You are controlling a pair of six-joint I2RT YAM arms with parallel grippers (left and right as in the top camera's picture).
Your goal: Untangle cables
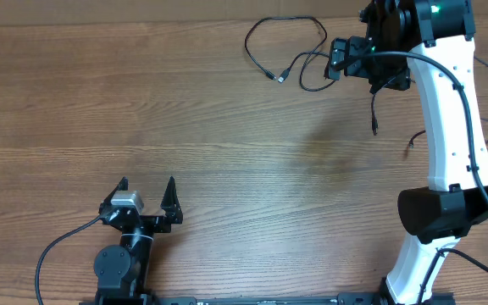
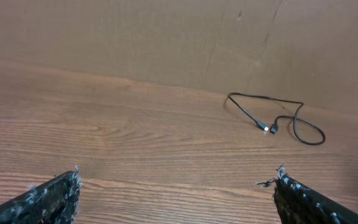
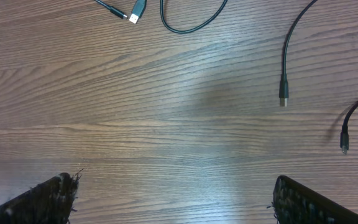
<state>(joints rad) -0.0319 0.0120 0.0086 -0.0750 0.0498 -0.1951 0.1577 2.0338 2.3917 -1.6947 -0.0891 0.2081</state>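
A thin black cable (image 1: 265, 30) lies in a loose loop at the far side of the table, its two plug ends (image 1: 280, 78) close together. It also shows in the left wrist view (image 2: 272, 115) and the right wrist view (image 3: 188, 25). A second cable end (image 1: 374, 119) and a third cable end (image 1: 413, 141) lie apart, right of the loop; the right wrist view shows the second (image 3: 284, 93) and the third (image 3: 344, 140). My right gripper (image 1: 335, 59) (image 3: 176, 180) is open and empty above the table beside the loop. My left gripper (image 1: 148, 191) (image 2: 176, 177) is open and empty, far from the cables.
A brown cardboard wall (image 2: 166, 37) stands along the table's far edge. The white right arm (image 1: 451, 127) reaches over the right side. Thicker black robot wires (image 1: 58, 246) run beside the arm bases.
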